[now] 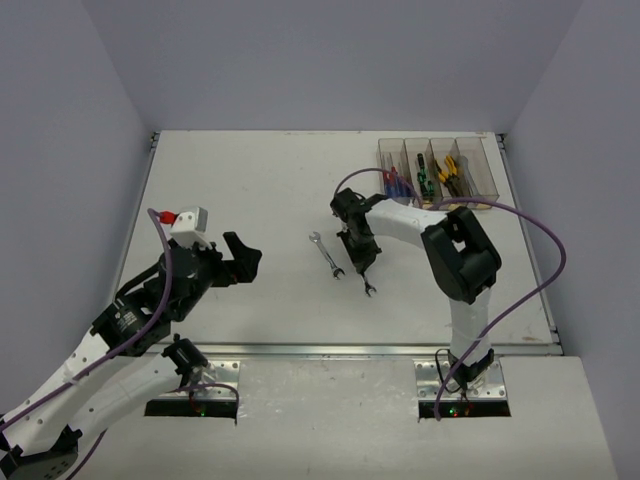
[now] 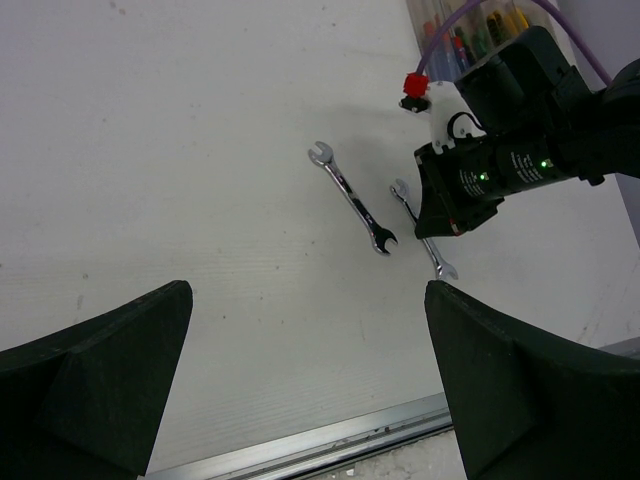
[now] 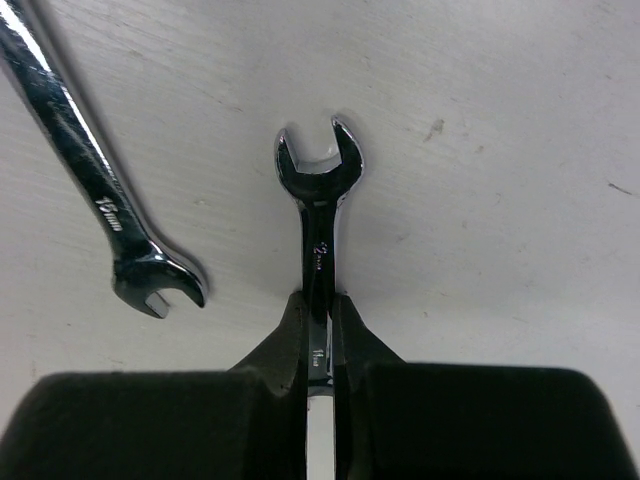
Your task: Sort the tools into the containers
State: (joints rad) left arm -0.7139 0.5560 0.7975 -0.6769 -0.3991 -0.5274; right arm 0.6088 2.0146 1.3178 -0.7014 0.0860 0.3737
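Over the near-left part of the bench the left gripper (image 1: pixel 238 262) hung on its bent arm, fingers spread wide. Toward the middle, the right arm folded back from the near-right edge and aimed the right gripper (image 3: pixel 318 318) downward, its fingers pinching the shaft of a silver wrench (image 3: pixel 318 190) whose forked end pointed at the near edge. A second wrench (image 1: pixel 327 254) lay flat just beside it, not touching. In the far-right corner stood the bins (image 1: pixel 490 172) with screwdrivers (image 1: pixel 398 184) and pliers (image 1: pixel 450 172) inside.
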